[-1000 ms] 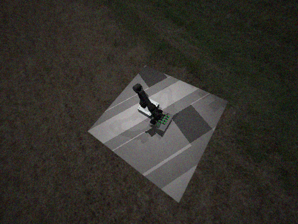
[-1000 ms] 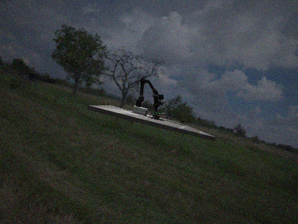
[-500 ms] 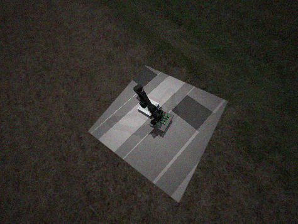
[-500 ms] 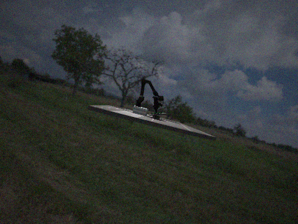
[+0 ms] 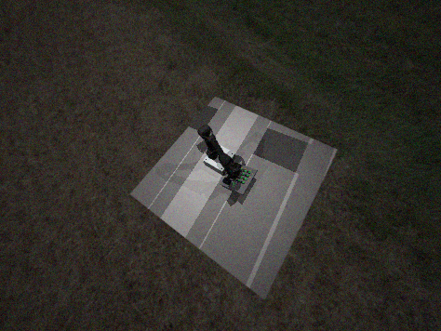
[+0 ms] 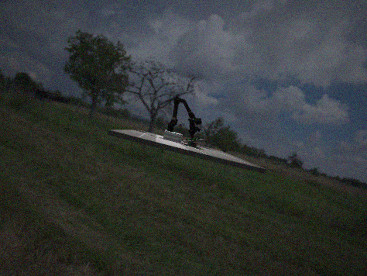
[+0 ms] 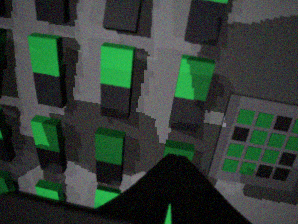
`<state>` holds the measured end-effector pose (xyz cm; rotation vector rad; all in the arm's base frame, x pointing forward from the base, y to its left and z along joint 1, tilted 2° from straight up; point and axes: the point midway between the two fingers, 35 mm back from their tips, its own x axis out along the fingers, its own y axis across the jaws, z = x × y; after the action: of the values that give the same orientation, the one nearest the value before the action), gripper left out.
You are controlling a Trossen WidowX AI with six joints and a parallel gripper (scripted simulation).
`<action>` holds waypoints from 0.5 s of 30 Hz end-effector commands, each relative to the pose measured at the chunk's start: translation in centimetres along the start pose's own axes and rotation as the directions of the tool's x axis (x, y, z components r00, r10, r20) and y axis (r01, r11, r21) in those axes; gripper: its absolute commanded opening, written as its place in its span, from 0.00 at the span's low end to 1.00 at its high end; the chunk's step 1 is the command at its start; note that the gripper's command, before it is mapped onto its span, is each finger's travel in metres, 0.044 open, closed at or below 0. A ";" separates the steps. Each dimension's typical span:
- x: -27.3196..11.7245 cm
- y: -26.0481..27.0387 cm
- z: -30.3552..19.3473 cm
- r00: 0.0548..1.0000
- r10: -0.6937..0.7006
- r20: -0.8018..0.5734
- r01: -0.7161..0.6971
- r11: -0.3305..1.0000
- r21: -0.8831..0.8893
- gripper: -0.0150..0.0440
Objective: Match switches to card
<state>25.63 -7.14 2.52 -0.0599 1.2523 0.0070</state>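
The switch panel carries rows of switches with green far halves and dark nearer halves. My gripper is shut and empty, pointing down low over the panel. In the wrist view its tips overlap the nearer part of a right-column switch; contact cannot be told. Beyond it stands another right-column switch, with a middle-column switch beside it. The fingers hide part of the nearest row. The card shows mostly green squares with several dark ones; its right edge is cut off. Which halves are raised is hard to tell.
The white arm base stands behind the panel. The patterned table top has edges that drop off above grass. The card lies close to the right of the switches.
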 end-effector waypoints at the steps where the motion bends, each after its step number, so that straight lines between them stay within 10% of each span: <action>1: 0.0 -0.1 0.0 1.000 -0.004 0.001 0.004 1.000 0.003 0.25; 15: 0.2 -0.1 0.0 1.000 -0.004 0.001 0.004 1.000 0.003 0.25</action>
<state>25.69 -7.15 2.35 -0.0599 1.2524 0.0070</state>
